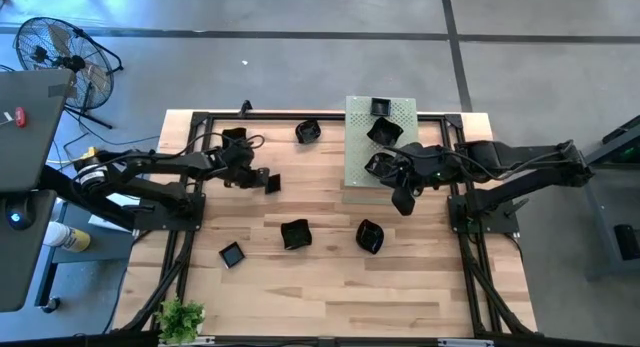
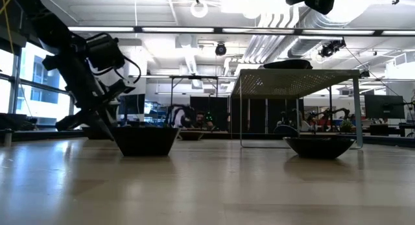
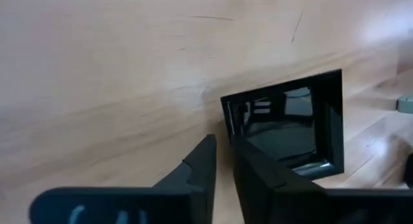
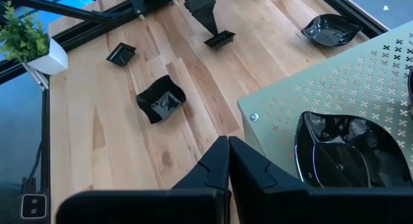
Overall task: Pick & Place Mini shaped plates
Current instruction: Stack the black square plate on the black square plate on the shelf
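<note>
— How is the light?

— Bright and even. In the low view, long white ceiling light strips (image 2: pixel 194 29) glow overhead, and daylight comes through the tall window (image 2: pixel 10 82) at the side.

— Any glare?

— Yes. The pale wooden tabletop (image 3: pixel 97 69) is washed out toward one corner of the left wrist view, and the glossy black square dish (image 3: pixel 287 130) mirrors bright panes.

— Blur?

— The near dark fingers (image 3: pixel 193 179) are soft. In the low view, the foreground boards look smeared.

— Shadows?

— Faint and short under the dishes in the high view.
</note>
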